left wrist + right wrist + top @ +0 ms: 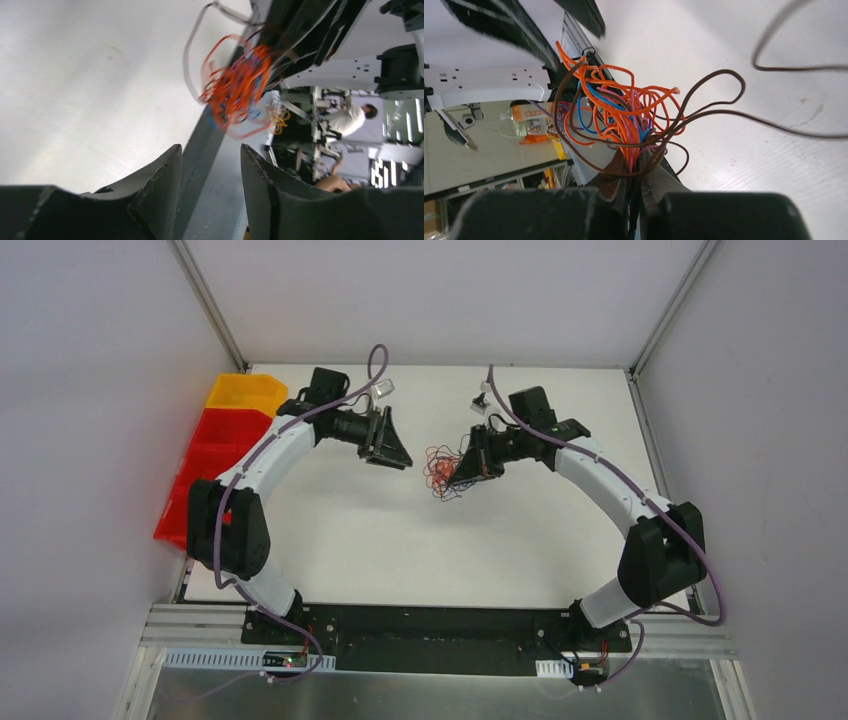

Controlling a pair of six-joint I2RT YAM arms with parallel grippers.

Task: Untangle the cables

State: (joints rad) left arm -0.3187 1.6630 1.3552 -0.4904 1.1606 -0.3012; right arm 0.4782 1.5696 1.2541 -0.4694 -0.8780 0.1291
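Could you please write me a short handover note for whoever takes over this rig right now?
Left gripper: open and empty, facing the tangle from a little way off.
Right gripper: shut on the cables, pinching several strands together.
Cables: one knot of orange, blue, pink and dark brown wires, near the middle of the table.
Done: the bundle is gripped, but all the wires are in one tangle and none has been pulled free.
Left: probably take a single loose strand with the left gripper, draw it out, then repeat for the rest.

High rear overview; two close wrist views on cables [624, 120]
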